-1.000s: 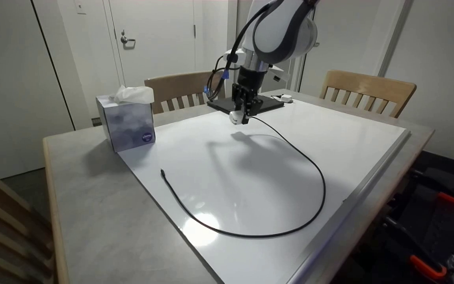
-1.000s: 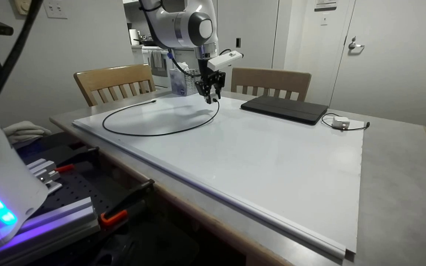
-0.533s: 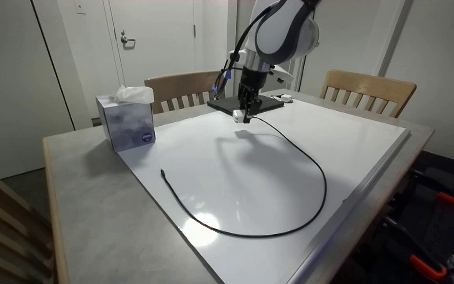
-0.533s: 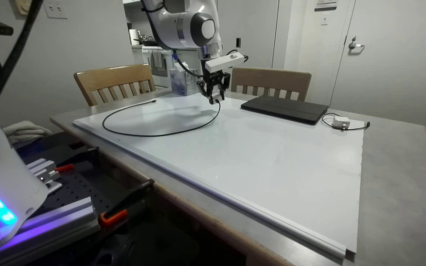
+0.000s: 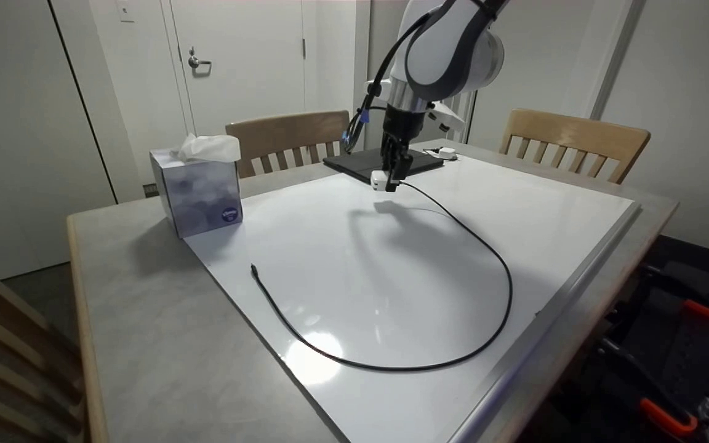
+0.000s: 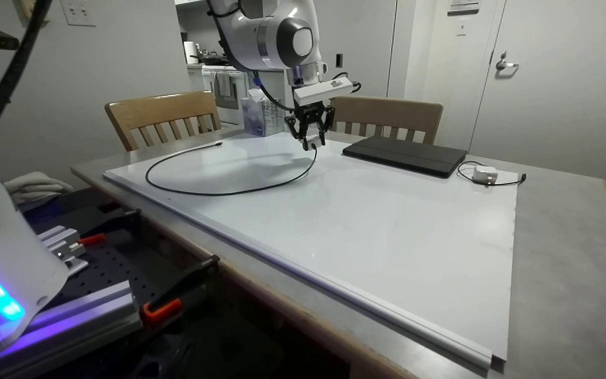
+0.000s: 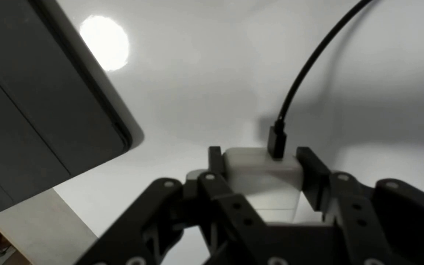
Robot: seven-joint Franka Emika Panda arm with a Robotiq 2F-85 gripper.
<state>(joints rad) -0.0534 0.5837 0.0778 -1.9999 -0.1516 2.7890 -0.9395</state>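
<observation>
Gripper (image 7: 261, 162) clamps white charger (image 7: 263, 180) over whiteboard (image 6: 413, 252), visible gap to black case (image 6: 403, 155) near desk (image 6: 571, 247) edge; wrist view alone details cable plug (image 7: 277, 143) meeting charger.

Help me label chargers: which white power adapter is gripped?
The white power adapter in the hand, with the long black cable plugged in; the other adapter lies beside the black folio case.

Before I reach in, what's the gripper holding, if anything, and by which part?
The gripper holds a white charger by two opposite sides, black cable attached.
</observation>
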